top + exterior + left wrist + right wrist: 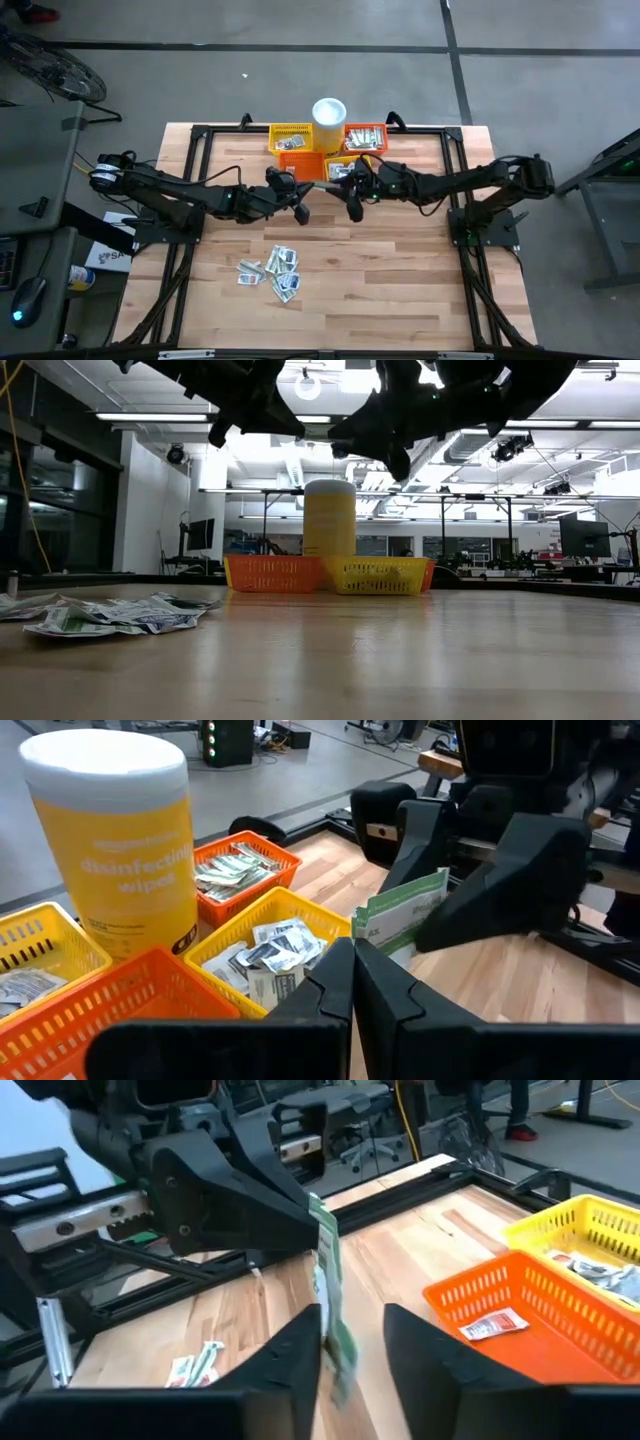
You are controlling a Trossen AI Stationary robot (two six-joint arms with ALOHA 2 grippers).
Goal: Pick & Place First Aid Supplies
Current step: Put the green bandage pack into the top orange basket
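Note:
My left gripper (pixel 299 207) hovers above the table's middle, in front of the baskets, shut on a green-and-white sachet (pixel 405 915). My right gripper (pixel 352 1342) faces it from the table's right, fingers apart, one on each side of the sachet (pixel 324 1270). The sachet's lower part lies close to one right finger (pixel 300 1355); I cannot tell whether they touch. A loose pile of more sachets (pixel 275 272) lies flat on the table nearer the front edge. My left gripper pinches the sachet between its two fingers by one end (pixel 366 927). The fingers come about level from the table's left. The sachet stands on edge, lifted clear of the table, and its free part reaches out between my right gripper's fingers.
At the table's far edge stand a yellow basket (pixel 291 137), an orange basket (pixel 300 162), a red-orange basket (pixel 364 138) and a second yellow basket (pixel 343 170), some with sachets in them. A wipes canister (pixel 329 115) stands among them. Bare wood lies to the right of the pile.

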